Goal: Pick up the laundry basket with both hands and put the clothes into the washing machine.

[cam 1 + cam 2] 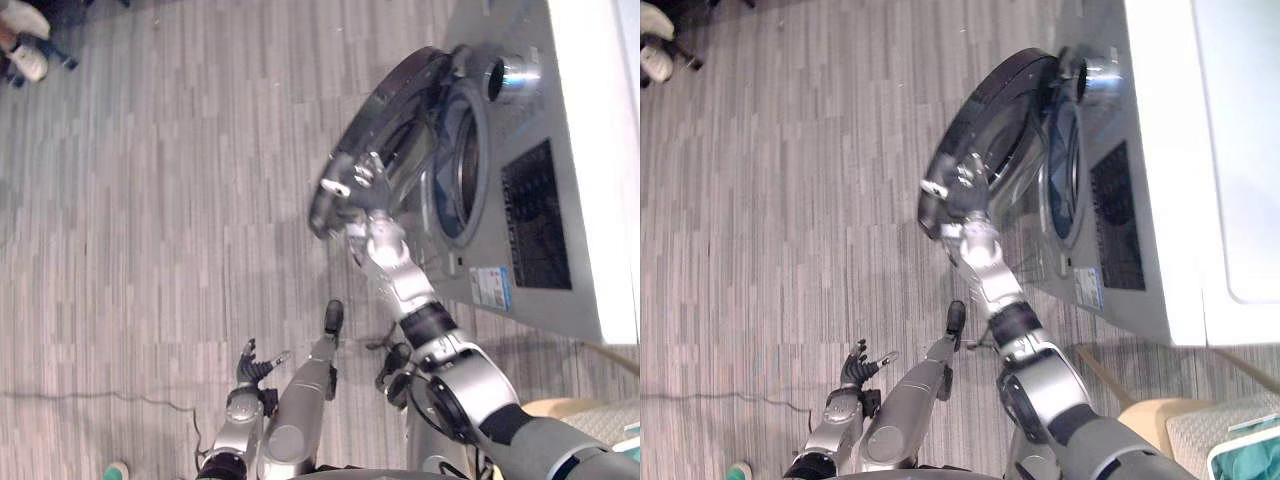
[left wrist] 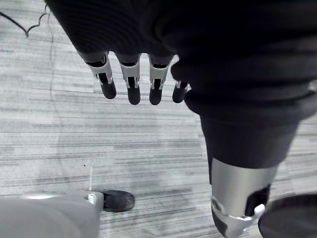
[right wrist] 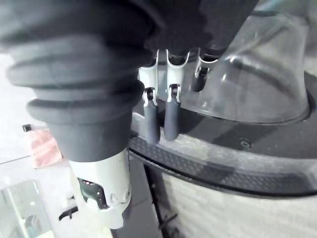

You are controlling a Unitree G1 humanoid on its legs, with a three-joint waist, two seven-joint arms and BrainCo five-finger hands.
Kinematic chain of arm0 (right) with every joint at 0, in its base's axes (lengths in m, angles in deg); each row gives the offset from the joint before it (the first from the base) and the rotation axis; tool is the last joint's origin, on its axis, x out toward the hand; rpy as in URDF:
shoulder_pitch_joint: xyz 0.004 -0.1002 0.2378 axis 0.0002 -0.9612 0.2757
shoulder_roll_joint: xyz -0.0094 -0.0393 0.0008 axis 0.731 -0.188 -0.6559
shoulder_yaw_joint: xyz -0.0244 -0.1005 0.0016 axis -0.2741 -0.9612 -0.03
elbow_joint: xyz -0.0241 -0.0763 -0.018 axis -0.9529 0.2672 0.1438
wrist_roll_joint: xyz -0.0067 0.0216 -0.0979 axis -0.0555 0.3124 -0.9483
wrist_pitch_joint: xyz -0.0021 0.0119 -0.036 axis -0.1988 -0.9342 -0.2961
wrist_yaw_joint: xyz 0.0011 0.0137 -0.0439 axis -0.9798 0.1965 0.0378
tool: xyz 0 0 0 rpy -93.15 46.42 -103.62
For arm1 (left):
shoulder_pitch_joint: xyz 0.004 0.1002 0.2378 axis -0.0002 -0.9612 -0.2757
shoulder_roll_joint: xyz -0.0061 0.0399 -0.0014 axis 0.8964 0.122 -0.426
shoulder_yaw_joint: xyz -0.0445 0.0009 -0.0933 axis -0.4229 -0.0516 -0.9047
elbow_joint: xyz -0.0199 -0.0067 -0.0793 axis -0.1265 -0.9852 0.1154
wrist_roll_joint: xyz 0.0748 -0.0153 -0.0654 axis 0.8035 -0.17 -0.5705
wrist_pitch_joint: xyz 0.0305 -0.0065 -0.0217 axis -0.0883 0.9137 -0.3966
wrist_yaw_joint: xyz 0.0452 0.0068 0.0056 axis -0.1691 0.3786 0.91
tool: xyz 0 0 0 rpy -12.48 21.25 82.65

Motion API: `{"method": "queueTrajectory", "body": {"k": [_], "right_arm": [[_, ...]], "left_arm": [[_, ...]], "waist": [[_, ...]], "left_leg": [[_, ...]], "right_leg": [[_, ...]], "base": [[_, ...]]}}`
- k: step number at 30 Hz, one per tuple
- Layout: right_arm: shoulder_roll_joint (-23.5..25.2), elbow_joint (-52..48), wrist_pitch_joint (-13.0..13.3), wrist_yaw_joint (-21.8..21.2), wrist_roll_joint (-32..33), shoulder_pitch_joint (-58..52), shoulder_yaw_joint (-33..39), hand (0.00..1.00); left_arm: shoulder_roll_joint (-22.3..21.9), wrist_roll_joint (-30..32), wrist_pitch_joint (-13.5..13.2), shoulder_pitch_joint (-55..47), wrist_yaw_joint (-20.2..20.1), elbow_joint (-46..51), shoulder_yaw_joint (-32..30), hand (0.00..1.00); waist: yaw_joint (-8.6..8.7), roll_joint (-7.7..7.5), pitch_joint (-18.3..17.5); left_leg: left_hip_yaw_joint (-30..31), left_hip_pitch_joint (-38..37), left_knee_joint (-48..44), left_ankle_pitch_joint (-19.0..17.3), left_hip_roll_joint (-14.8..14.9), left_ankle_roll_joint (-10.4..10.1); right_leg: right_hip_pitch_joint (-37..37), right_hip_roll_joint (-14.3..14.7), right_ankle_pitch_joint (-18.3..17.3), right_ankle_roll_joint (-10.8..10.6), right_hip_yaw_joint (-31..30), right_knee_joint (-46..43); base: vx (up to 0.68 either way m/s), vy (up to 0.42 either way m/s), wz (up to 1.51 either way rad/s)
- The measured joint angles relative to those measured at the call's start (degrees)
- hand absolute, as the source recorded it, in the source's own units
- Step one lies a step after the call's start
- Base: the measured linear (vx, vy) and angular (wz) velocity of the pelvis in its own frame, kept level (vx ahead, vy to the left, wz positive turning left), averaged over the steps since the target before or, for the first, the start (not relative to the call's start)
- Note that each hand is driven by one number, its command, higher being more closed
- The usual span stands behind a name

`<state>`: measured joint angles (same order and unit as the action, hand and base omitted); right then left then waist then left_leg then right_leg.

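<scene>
The right hand (image 1: pixel 352 190) lies at the near edge of the washing machine's (image 1: pixel 525 120) door (image 1: pixel 390 95), its fingers (image 3: pixel 171 119) straight against the dark rim beside the glass bowl, grasping nothing. With no grip there, the fingers could slide off the rim, and the door might swing over the opening or knock the hand. The left hand (image 1: pixel 255 368) hangs slack and empty over the floor, near left. The laundry basket (image 1: pixel 1240 437) sits at the near right, well apart from both hands, with teal clothes (image 1: pixel 1262 462) in it. Whether the drum (image 1: pixel 465 165) holds anything cannot be told
</scene>
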<state>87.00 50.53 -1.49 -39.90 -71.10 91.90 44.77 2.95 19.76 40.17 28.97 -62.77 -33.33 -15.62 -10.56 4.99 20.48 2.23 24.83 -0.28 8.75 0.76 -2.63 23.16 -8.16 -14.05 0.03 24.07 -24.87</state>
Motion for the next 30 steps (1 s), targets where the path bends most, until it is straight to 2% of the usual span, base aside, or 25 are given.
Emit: {"method": "queueTrajectory", "body": {"k": [1,4,6,9,12,15,17,19,20,22,24,26,29,30], "right_arm": [[0.84,-0.06,0.52,-1.57,-0.01,5.74,-3.35,0.00],[1.78,-1.74,1.47,-3.19,-0.03,12.52,-4.68,0.00],[1.41,-5.21,3.76,-3.65,-0.10,15.63,-4.37,0.00],[-1.25,-5.82,4.43,-3.68,-0.09,15.85,-3.48,0.00],[-6.52,-5.65,3.66,-3.89,-0.07,12.69,-1.07,0.00],[-10.99,-6.56,2.94,-4.81,0.06,5.30,-0.39,0.00],[-13.73,-10.71,2.81,-5.79,0.48,-2.49,-1.97,0.00],[-16.62,-16.21,2.80,-8.56,0.53,-14.25,-5.48,0.00],[-16.62,-17.94,3.00,-9.73,0.63,-17.95,-6.02,0.00],[-18.20,-22.70,3.15,-15.33,1.03,-30.93,-9.43,0.00],[-18.71,-23.18,3.14,-18.85,0.92,-38.28,-9.98,0.00],[-18.49,-22.50,3.14,-21.51,0.22,-45.40,-9.09,0.00],[-17.26,-17.07,3.20,-23.50,-2.01,-50.19,-5.86,0.00],[-17.08,-16.29,3.24,-23.55,-2.41,-50.72,-5.09,0.00]], "left_arm": [[-0.15,0.11,-0.30,0.88,-0.01,0.94,1.45,0.00],[-0.94,0.17,-0.76,2.28,0.01,1.72,2.61,0.00],[-0.95,0.20,-1.42,3.06,0.04,1.91,3.51,0.00],[-0.90,0.21,-1.47,3.05,0.04,1.82,3.50,0.00],[-0.75,0.21,-1.39,3.07,0.02,1.47,3.50,0.00],[-0.67,0.23,-0.67,3.82,0.03,0.36,3.39,0.00],[-0.33,0.23,-0.63,4.81,0.15,0.33,3.44,0.00],[1.37,0.22,-0.58,7.53,0.12,0.39,3.91,0.00],[1.79,0.23,-0.55,8.75,0.09,0.40,4.16,0.00],[4.31,0.60,-0.57,14.39,-0.14,0.72,6.66,0.00],[5.81,0.87,-0.58,18.75,-0.16,0.73,8.04,0.00],[8.87,1.42,-0.60,24.68,-0.15,0.59,8.08,0.00],[16.56,1.52,-0.26,33.80,-0.12,-2.32,7.92,0.00],[18.01,1.52,-0.04,35.38,-0.13,-2.94,7.86,0.00]], "waist": [[-1.24,0.06,0.02],[-2.95,0.42,0.13],[-3.84,0.54,0.16],[-3.95,0.54,0.16],[-2.87,0.48,0.18],[-2.27,0.25,0.26],[-0.04,0.13,0.33],[3.69,-0.61,0.68],[4.51,-0.77,0.75],[7.04,-1.24,0.98],[8.34,-1.52,1.01],[10.42,-2.53,1.48],[13.03,-4.75,2.21],[13.12,-5.16,2.41]], "left_leg": [[1.96,0.65,-0.24,0.22,-0.08,-0.34],[4.10,1.09,-0.23,0.61,-0.32,-0.94],[5.96,1.62,-0.21,1.02,-0.83,-1.54],[6.20,2.14,-0.16,1.28,-0.92,-1.91],[4.84,2.06,-0.12,1.30,-0.64,-1.89],[-0.69,0.98,0.20,1.41,1.49,-1.73],[-3.37,-0.11,0.68,1.59,2.30,-1.49],[-5.91,-2.32,2.46,2.30,3.34,-0.51],[-6.54,-2.62,2.60,2.30,3.55,-0.51],[-8.50,-3.40,3.40,2.30,4.29,-0.50],[-9.37,-3.47,3.93,2.29,4.55,-0.50],[-10.63,-3.27,4.39,2.27,5.11,-0.49],[-12.69,-2.61,4.34,2.24,5.37,-0.46],[-13.31,-2.57,4.36,2.22,5.37,-0.44]], "right_leg": [[-0.57,-0.02,-0.84,0.41,2.14,0.01],[-1.44,-0.11,-2.02,0.65,4.50,0.02],[-2.07,-0.26,-3.17,0.73,6.17,-0.25],[-1.62,-0.24,-3.46,0.81,6.03,-0.47],[-0.95,0.03,-3.16,0.86,4.01,-0.17],[-0.07,2.43,0.70,0.95,-2.23,2.73],[-0.16,3.55,2.69,0.87,-5.43,4.68],[-0.93,5.09,4.78,0.96,-9.03,7.24],[-0.98,5.37,5.19,1.05,-9.79,7.65],[-0.81,6.55,6.42,1.30,-12.18,9.04],[-0.02,7.19,7.05,1.37,-13.33,9.17],[1.51,7.90,7.84,1.43,-14.98,8.97],[4.03,8.29,8.73,1.21,-17.45,8.26],[4.54,8.32,8.84,1.13,-18.06,7.98]], "base": [[0.08,-0.135,0.62],[0.07,-0.138,0.60],[0.04,-0.110,0.64],[0.01,-0.065,0.16],[-0.04,-0.015,-0.29],[-0.09,0.019,-1.01],[-0.09,0.017,-1.04],[-0.09,-0.025,-0.85],[-0.10,-0.042,-0.74],[-0.13,-0.030,-0.61],[-0.10,-0.005,-0.43],[-0.13,-0.001,-0.46],[-0.16,0.007,-0.44],[-0.13,0.016,-0.43]]}}
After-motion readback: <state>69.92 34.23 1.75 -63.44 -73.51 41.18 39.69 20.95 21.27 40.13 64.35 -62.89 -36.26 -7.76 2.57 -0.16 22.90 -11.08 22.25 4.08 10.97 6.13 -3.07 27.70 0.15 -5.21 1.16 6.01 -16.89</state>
